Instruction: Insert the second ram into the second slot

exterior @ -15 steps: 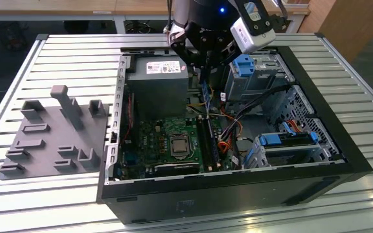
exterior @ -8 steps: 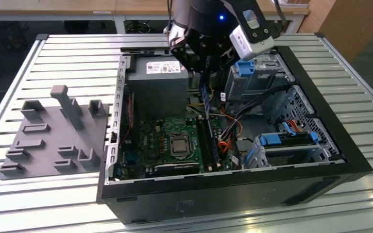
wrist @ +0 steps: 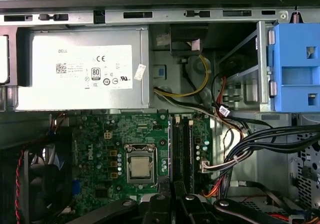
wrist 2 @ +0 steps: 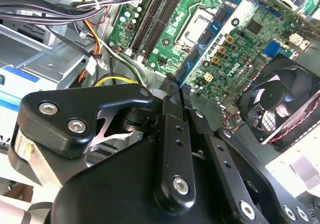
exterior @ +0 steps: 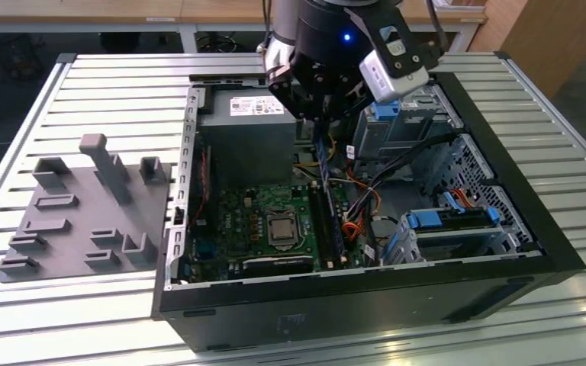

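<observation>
My gripper (exterior: 317, 122) hangs over the open computer case (exterior: 537, 236), above the motherboard. Its fingers (wrist 2: 170, 102) are shut on the second ram (wrist 2: 210, 41), a thin dark blue-green board held edge-on and reaching down from the fingertips toward the motherboard. From the exterior view the stick (exterior: 317, 152) shows as a thin vertical strip under the gripper, still well above the board. The long black memory slots (wrist: 182, 149) (wrist 2: 152, 17) (exterior: 326, 221) lie beside the processor socket (wrist: 140, 166). I cannot tell which slot is filled.
A grey power supply (wrist: 80, 67) sits at the back of the case. Cable bundles (wrist: 250, 149) cross beside the slots. Blue drive brackets (wrist: 295, 69) (exterior: 456, 217) stand on the exterior view's right. A fan (wrist 2: 280, 104) is near the socket. A grey fixture (exterior: 79, 213) lies on the slatted table.
</observation>
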